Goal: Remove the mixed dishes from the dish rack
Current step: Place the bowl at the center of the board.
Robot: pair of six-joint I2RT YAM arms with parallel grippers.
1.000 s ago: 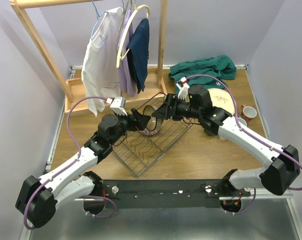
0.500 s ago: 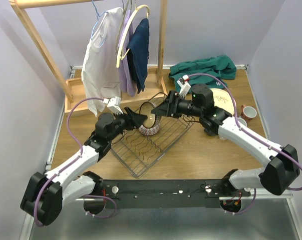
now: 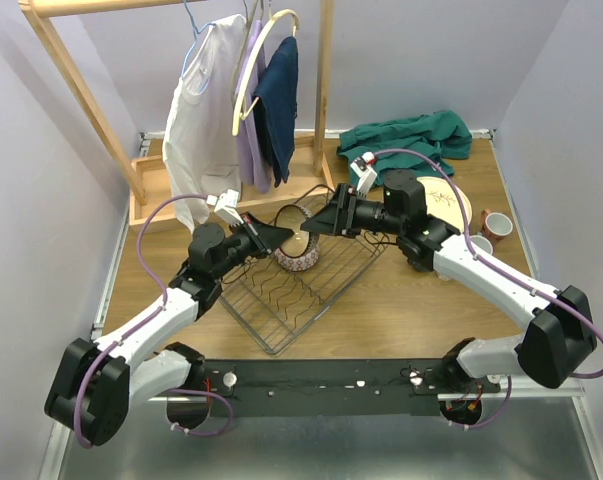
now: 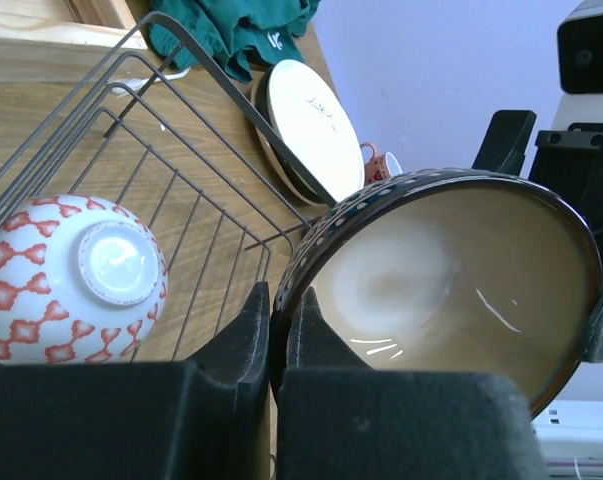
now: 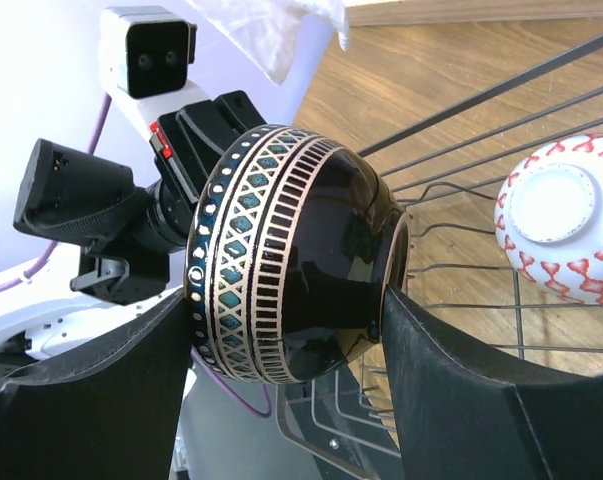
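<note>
bowl (image 4: 71, 275) in rack (image 3: 284, 306), plates (image 3: 445, 196) right.

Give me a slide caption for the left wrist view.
Left gripper pinches the dark bowl by its rim over the dish rack, where a red-patterned bowl sits upside down.

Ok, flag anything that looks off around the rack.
The dark bowl is tipped on its side above the rack, with both grippers on it at once: the left gripper pinches its rim, the right gripper clamps it rim to base. The red-and-white bowl lies upside down in the rack. Nothing looks spilled or broken.
</note>
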